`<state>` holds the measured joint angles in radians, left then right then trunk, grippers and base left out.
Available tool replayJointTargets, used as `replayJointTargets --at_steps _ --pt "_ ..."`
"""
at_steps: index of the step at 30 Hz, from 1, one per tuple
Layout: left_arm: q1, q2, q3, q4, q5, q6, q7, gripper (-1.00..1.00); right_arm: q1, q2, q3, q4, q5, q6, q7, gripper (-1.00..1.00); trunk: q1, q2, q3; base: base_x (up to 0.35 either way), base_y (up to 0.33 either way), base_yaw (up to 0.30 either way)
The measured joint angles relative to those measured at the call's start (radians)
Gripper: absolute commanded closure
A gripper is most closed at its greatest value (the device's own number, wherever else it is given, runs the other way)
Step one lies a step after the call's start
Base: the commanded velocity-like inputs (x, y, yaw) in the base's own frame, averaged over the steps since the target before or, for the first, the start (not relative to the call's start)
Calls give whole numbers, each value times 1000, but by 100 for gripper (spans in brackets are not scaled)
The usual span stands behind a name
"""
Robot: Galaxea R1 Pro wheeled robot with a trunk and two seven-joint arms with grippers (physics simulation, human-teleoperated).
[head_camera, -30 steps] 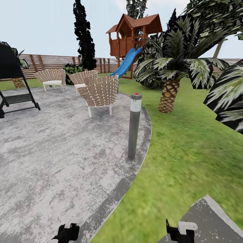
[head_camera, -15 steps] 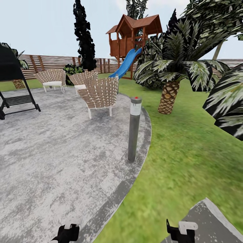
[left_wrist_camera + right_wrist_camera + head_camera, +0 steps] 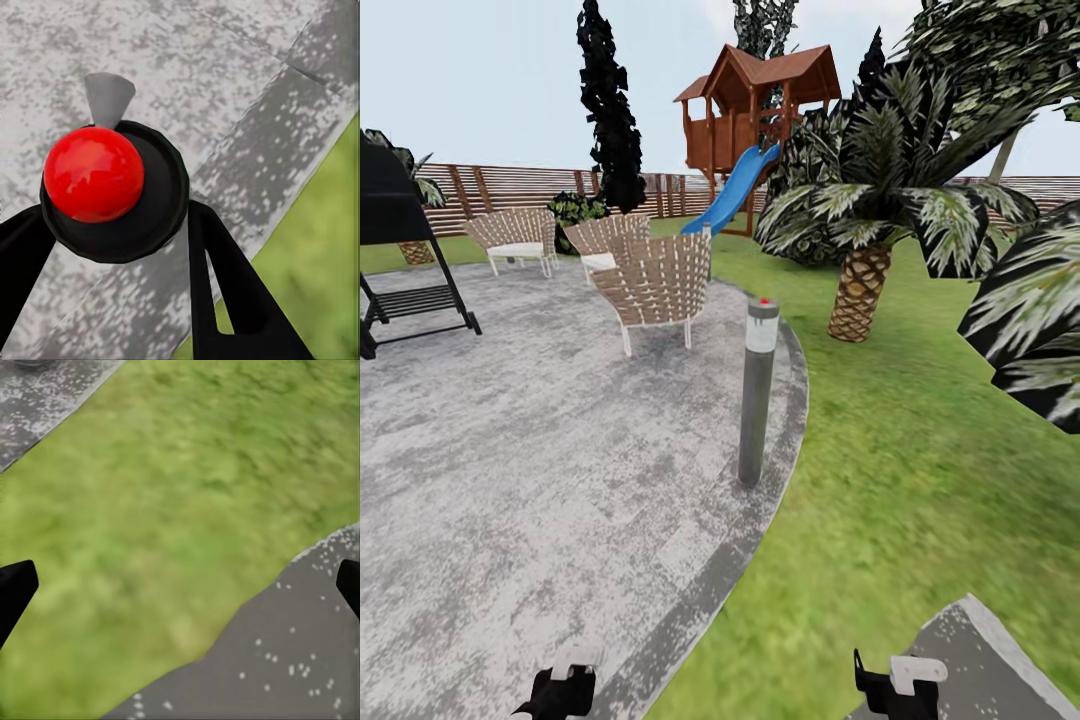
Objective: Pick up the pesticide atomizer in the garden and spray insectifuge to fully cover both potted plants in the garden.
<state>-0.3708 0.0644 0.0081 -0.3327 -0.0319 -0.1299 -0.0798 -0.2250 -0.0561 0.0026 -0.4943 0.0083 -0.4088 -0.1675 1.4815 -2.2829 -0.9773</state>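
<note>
In the left wrist view a black round atomizer (image 3: pixel 94 174) with a red top and a grey nozzle sits between my left gripper's (image 3: pixel 120 247) dark fingers, which are shut on it. That gripper (image 3: pixel 560 690) hangs low over the edge of the round grey patio (image 3: pixel 510 450). My right gripper (image 3: pixel 895 685) is open, its fingertips (image 3: pixel 16 585) wide apart over lawn (image 3: pixel 920 450) and a grey stepping slab (image 3: pixel 980 660). The two potted plants are out of view.
A grey bollard light (image 3: pixel 757 390) stands at the patio rim ahead. Wicker chairs (image 3: pixel 655 280) and a black barbecue grill (image 3: pixel 400 260) stand further back. A scaly-trunked palm (image 3: pixel 860 285) and big dark fronds (image 3: pixel 1030 320) crowd the right. A playhouse with a slide (image 3: pixel 755 110) and a slatted fence (image 3: pixel 510 185) lie beyond.
The whole head view has shifted slightly, so the camera has moved: the bollard sits a little lower in the picture. Both grippers keep their places in the view.
</note>
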Motion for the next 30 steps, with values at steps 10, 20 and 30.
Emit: replayJointTargets --at_steps 10,20,30 --pt "0 0 0 0 0 0 0 100 0 1 0 0 0 0 0 -100 -38 70 31 0 0 0" --pt "0 0 0 0 0 0 0 100 0 4 0 1 0 0 0 -100 -77 140 63 0 0 -9" --pt "0 0 0 0 0 0 0 100 0 4 0 1 0 1 0 -100 -100 182 82 0 0 -222"
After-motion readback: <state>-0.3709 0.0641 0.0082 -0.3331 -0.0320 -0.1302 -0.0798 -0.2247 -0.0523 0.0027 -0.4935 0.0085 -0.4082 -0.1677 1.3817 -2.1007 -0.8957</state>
